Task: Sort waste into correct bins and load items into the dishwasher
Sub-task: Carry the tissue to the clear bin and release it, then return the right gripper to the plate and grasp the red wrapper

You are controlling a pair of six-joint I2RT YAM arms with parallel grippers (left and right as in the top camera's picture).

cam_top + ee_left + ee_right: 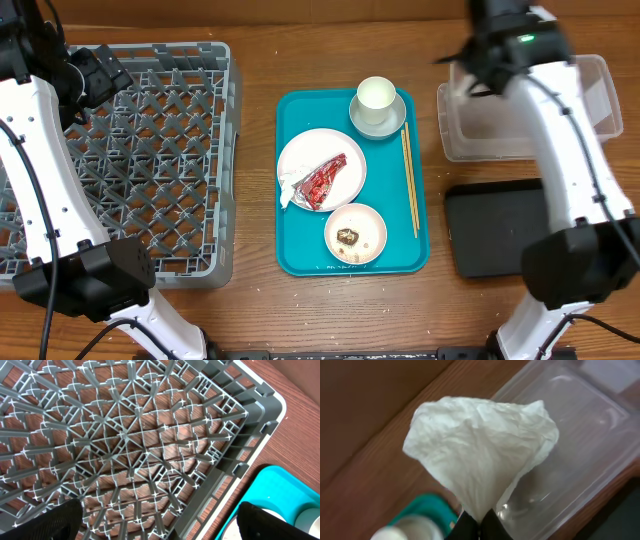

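Brown wooden table (pixel 250 300) under me, my right gripper (pixel 477 527) pinched on the white napkin (pixel 480 455) over the clear tub (pixel 580 440) edge, my left gripper (pixel 160 517) spread above the grey rack (pixel 150 435), teal tray (pixel 300 250) between.

the left arm (pixel 40 170) rises from its base at the near left and reaches toward the far side, its white link stretched long and its dark wrist bent inward at the far end; the left gripper (pixel 160 522) stands wide open, its two black fingers (pixel 50 520) set apart at the lower corners of the wrist view, holding nothing; the right arm (pixel 565 130) runs likewise from the near right to the far right, wrist turned inward; the right gripper (pixel 477 527) is closed, its dark tips pressed together on a fold of the white paper napkin (pixel 475 450), which fans out beyond them
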